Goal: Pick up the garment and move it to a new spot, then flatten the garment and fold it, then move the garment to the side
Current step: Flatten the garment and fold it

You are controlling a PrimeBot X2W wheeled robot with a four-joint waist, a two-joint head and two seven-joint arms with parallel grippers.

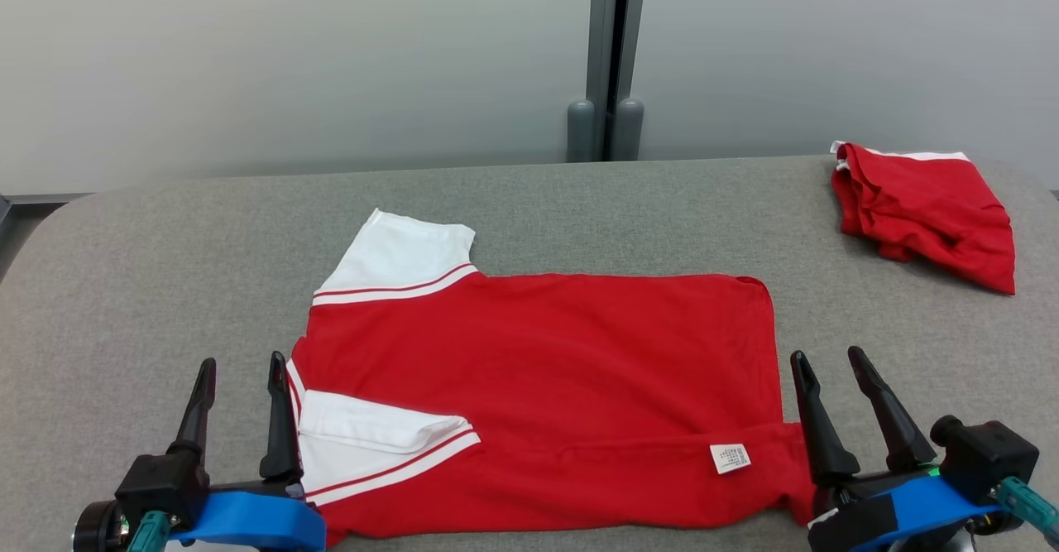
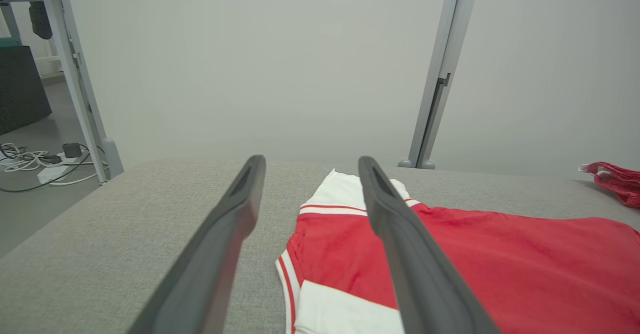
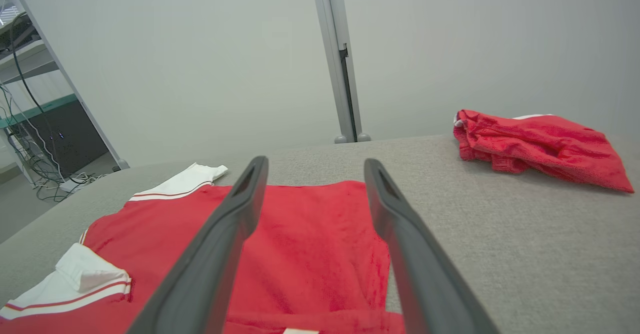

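Left gripper (image 1: 241,359) and right gripper (image 1: 826,353) gape empty flanking the shirt (image 1: 538,353); pinching one layer could undo its fold

The garment (image 1: 538,370) is bright red with white sleeves (image 1: 397,258), each edged by a white band carrying a thin red stripe. Its small label (image 1: 730,458) is white with dark print. A second garment (image 1: 927,208) is the same red with a white edge. The table (image 1: 165,271) is flecked grey. The left gripper (image 1: 241,363) and right gripper (image 1: 826,355) are black, with blue wrapping and teal parts at their bases.
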